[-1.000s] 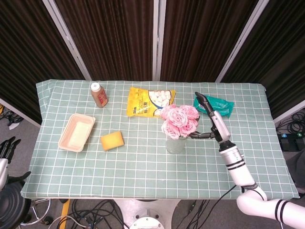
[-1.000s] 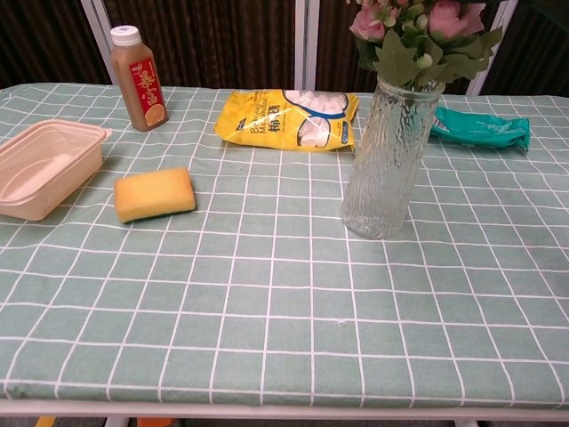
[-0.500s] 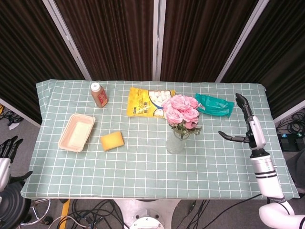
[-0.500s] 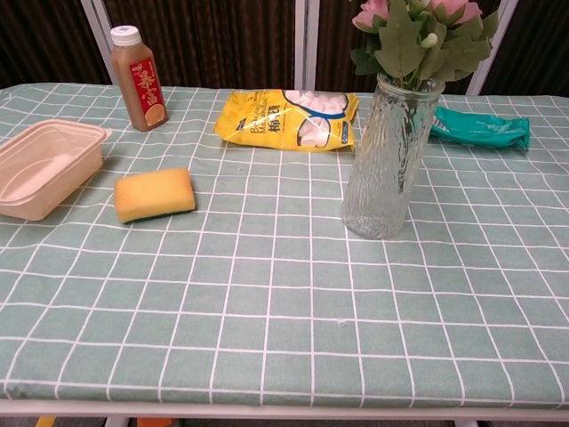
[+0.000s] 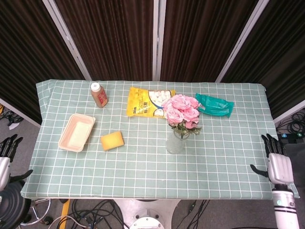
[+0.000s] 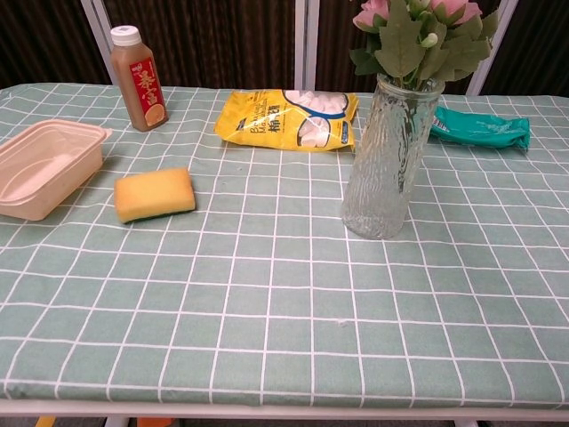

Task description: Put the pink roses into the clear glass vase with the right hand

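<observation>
The pink roses (image 5: 181, 110) stand upright in the clear glass vase (image 5: 175, 142) near the middle of the table. In the chest view the ribbed vase (image 6: 386, 159) holds the green leaves and pink roses (image 6: 414, 31) at the top edge. My right hand (image 5: 277, 165) hangs open over the table's right edge near the front corner, holding nothing, far from the vase. My left hand (image 5: 5, 153) shows at the left edge, beside the table, fingers apart and empty. Neither hand appears in the chest view.
On the green checked cloth (image 5: 143, 167) lie a brown bottle (image 5: 99, 95), a yellow snack bag (image 5: 149, 101), a teal packet (image 5: 214, 104), a beige tray (image 5: 76, 132) and a yellow sponge (image 5: 112, 140).
My right hand let go of the roses, which now stand in the vase, and drew back right and toward the table's front corner. The bouquet settled upright.
</observation>
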Action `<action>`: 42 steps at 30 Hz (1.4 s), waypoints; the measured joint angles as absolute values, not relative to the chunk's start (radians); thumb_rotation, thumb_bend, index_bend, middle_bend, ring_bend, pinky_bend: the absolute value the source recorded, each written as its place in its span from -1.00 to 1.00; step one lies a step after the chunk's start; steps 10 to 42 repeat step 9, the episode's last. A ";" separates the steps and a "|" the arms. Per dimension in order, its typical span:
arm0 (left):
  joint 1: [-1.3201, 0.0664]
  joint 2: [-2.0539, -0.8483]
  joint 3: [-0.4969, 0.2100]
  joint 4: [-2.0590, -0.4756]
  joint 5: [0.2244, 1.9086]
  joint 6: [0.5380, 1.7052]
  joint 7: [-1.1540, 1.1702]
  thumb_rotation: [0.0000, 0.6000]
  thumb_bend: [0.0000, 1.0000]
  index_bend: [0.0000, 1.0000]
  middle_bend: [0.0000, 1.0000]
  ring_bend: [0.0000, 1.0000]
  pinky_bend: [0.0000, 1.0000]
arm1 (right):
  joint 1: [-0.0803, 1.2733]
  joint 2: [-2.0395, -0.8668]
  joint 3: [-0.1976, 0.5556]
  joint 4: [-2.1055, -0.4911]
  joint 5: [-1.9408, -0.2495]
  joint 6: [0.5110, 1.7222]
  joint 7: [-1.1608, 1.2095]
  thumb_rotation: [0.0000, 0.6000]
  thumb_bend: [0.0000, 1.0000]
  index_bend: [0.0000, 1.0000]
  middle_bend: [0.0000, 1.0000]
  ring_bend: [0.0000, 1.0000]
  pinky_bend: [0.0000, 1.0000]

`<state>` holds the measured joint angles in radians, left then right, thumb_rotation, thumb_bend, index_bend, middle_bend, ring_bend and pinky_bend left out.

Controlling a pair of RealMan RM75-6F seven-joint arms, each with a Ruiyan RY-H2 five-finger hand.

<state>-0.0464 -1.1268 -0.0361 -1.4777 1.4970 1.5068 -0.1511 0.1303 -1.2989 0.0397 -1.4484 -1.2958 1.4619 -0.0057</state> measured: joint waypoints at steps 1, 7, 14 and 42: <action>-0.046 -1.128 -0.036 -1.478 1.497 1.507 -0.153 1.00 -0.83 -0.85 -1.00 -1.00 -0.80 | 0.114 -1.307 0.031 -1.439 -1.298 1.483 -0.022 1.00 -0.90 -1.00 -1.00 -1.00 -1.00; -0.043 -1.140 -0.031 -1.461 1.497 1.505 -0.159 1.00 -0.83 -0.85 -1.00 -1.00 -0.80 | 0.047 -1.351 0.003 -1.388 -1.352 1.581 -0.051 1.00 -0.90 -1.00 -1.00 -1.00 -1.00; -0.043 -1.144 -0.030 -1.455 1.497 1.505 -0.162 1.00 -0.83 -0.85 -1.00 -1.00 -0.80 | 0.038 -1.358 -0.001 -1.380 -1.377 1.591 -0.051 1.00 -0.90 -1.00 -1.00 -1.00 -1.00; -0.043 -1.144 -0.030 -1.455 1.497 1.505 -0.162 1.00 -0.83 -0.85 -1.00 -1.00 -0.80 | 0.038 -1.358 -0.001 -1.380 -1.377 1.591 -0.051 1.00 -0.90 -1.00 -1.00 -1.00 -1.00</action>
